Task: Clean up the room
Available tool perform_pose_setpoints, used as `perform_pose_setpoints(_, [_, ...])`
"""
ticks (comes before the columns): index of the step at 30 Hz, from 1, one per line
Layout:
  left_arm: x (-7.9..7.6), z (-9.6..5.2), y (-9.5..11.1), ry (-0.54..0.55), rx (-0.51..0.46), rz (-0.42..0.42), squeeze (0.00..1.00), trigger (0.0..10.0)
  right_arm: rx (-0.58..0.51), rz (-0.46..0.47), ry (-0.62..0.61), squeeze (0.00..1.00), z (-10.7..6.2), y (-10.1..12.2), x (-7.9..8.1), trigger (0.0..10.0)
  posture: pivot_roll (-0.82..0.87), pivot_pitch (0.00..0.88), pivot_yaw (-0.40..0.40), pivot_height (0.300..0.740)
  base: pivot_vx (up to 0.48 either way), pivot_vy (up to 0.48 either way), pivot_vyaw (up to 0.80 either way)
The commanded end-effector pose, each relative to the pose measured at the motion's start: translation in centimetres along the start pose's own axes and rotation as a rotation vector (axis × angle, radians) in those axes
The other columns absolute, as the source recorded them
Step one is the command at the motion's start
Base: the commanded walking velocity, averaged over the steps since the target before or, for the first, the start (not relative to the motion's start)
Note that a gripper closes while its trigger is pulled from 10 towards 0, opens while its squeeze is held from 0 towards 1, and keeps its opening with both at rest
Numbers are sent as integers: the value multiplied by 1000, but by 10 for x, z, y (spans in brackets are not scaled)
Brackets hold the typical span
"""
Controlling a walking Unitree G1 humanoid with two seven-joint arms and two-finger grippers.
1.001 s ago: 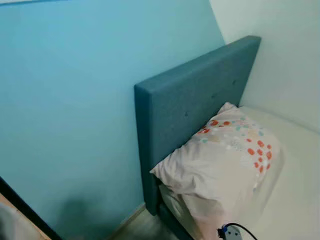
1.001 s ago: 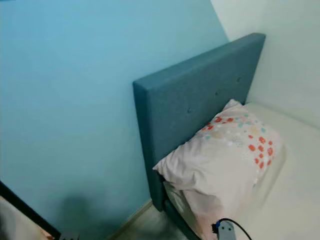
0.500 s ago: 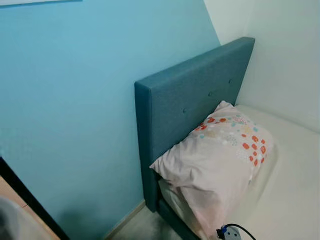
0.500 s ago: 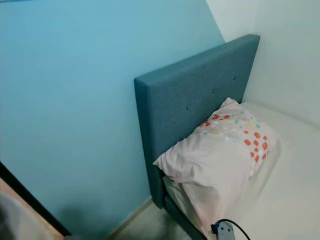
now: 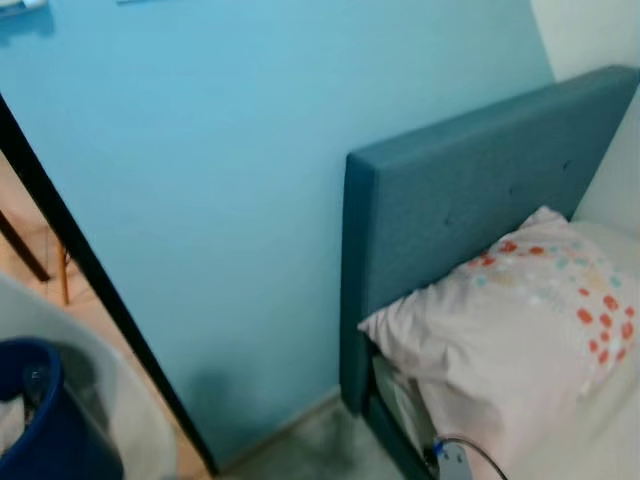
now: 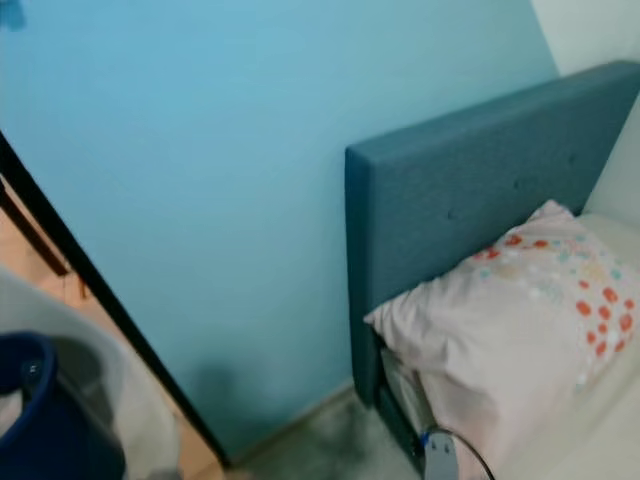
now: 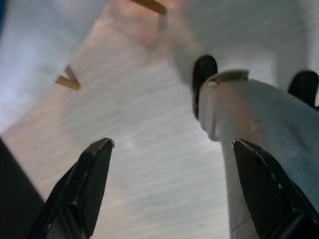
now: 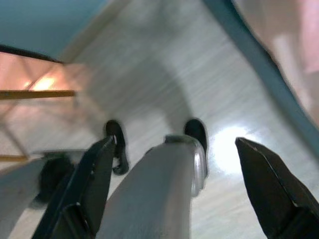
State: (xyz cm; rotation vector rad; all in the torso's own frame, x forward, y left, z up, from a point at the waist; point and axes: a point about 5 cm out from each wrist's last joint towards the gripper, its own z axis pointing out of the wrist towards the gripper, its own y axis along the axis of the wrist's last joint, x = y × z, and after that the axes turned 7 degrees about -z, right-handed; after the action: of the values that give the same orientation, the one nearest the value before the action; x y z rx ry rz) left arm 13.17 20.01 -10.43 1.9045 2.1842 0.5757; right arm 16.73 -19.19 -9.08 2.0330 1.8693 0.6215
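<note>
Sitting low on the left is a dark blue bucket [image 5: 40,420], tucked inside a white curved thing [image 5: 120,400] too blurry to name. Next to it a black door edge [image 5: 100,290] is running up the bright blue wall [image 5: 220,180]. Further right, the blue headboard [image 5: 470,200] is standing against that wall, and a white pillow [image 5: 520,320] with red and blue spots is leaning on it, lying on the bed [image 6: 610,420]. Both arms are hanging down over the pale wood floor [image 7: 149,164]. The left gripper [image 7: 172,144] is spread wide with nothing in it. The right gripper [image 8: 174,144] is spread wide and empty too.
</note>
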Motion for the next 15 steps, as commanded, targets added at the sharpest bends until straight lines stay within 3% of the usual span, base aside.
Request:
perform_pose_setpoints(1, [5,0,-4,6,16,15,0,10000,22,12,-4,0,0,-8,4,10000,-28,0,-34,740,0,0,0])
perform_pose_setpoints(7, [5,0,-6,8,19,14,0,10000,18,19,21,0,1,-7,10,10000,-28,0,-34,740,0,0,0])
perform_pose_setpoints(11, [5,0,-6,7,21,13,0,10000,21,-34,39,0,1,-8,12,10000,-28,0,-36,740,0,0,800])
perform_pose_setpoints(15, [4,0,-6,6,21,12,0,10000,20,-11,50,0,1,-9,13,10000,-29,0,-36,740,0,0,800])
